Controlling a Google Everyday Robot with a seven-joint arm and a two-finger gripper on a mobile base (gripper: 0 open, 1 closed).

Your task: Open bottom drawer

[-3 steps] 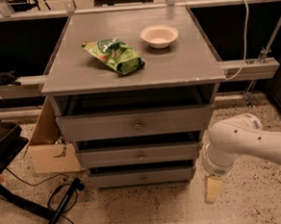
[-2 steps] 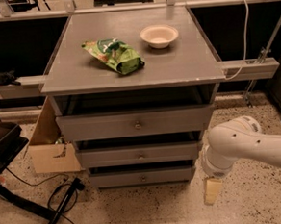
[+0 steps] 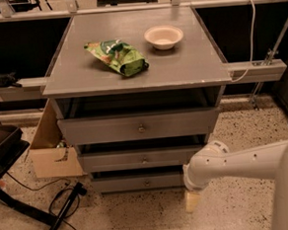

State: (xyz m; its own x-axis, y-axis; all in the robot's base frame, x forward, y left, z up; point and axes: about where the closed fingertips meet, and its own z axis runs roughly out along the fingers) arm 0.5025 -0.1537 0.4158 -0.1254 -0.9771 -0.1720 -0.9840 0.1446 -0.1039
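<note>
The grey cabinet (image 3: 136,73) has three drawer fronts stacked under its top. The bottom drawer (image 3: 124,183) is the lowest, a shallow grey front with a small round metal knob (image 3: 147,183) at its centre, and it sits closed. My white arm (image 3: 236,162) reaches in from the right, low to the floor. My gripper (image 3: 192,201) hangs down beside the bottom drawer's right end, just above the floor and to the right of the knob. It holds nothing that I can see.
A green snack bag (image 3: 117,57) and a white bowl (image 3: 163,36) lie on the cabinet top. A cardboard box (image 3: 53,155) stands left of the cabinet. A black stand (image 3: 8,146) and cables (image 3: 66,201) occupy the floor at left. A white cable (image 3: 249,30) hangs at right.
My arm and gripper have moved left, closer to the right end of the bottom drawer. The drawers have not moved.
</note>
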